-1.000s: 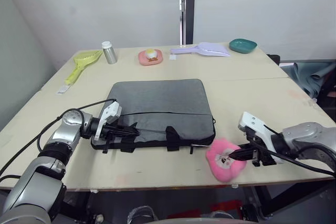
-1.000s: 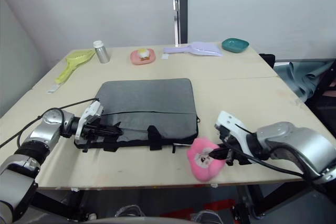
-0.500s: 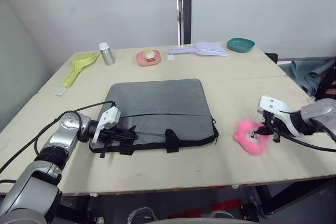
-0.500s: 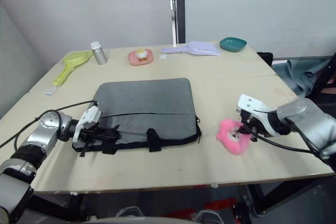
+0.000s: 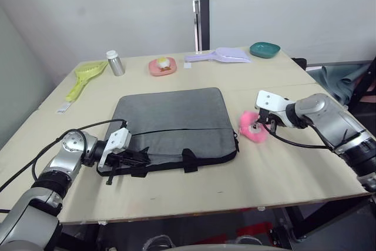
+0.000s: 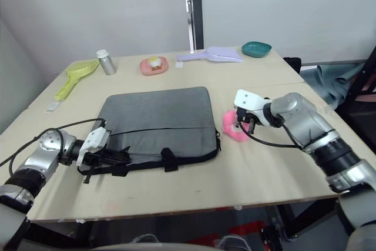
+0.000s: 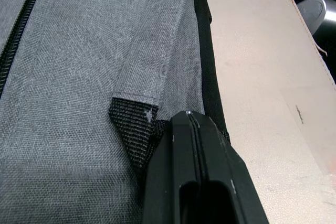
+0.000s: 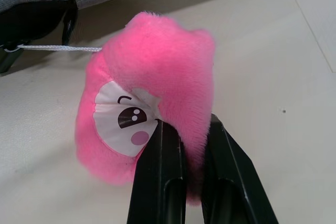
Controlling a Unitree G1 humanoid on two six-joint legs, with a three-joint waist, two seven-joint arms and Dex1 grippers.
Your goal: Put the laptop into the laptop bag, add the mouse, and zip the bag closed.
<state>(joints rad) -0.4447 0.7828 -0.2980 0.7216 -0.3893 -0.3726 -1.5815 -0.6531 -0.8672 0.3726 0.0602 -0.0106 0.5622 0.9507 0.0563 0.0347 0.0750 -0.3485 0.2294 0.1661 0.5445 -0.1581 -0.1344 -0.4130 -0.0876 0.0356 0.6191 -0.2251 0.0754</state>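
My right hand (image 8: 181,129) pinches the pink plush toy (image 8: 152,114) beside the laptop bag (image 5: 170,119) on the counter (image 5: 282,163); its string seems tied to the zipper. My left hand (image 7: 191,121), pressed together, pins the bag's corner to steady it.

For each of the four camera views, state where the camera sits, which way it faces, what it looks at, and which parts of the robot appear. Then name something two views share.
Left eye view: on the head, facing forward and down at the table, both arms in view.
Right eye view: beside it, same scene.
Left wrist view: on the left wrist, along the left gripper, shut on the laptop bag corner.
Right wrist view: on the right wrist, along the right gripper, shut on the pink plush toy.
Shared: the toy appears in the right wrist and both eye views.
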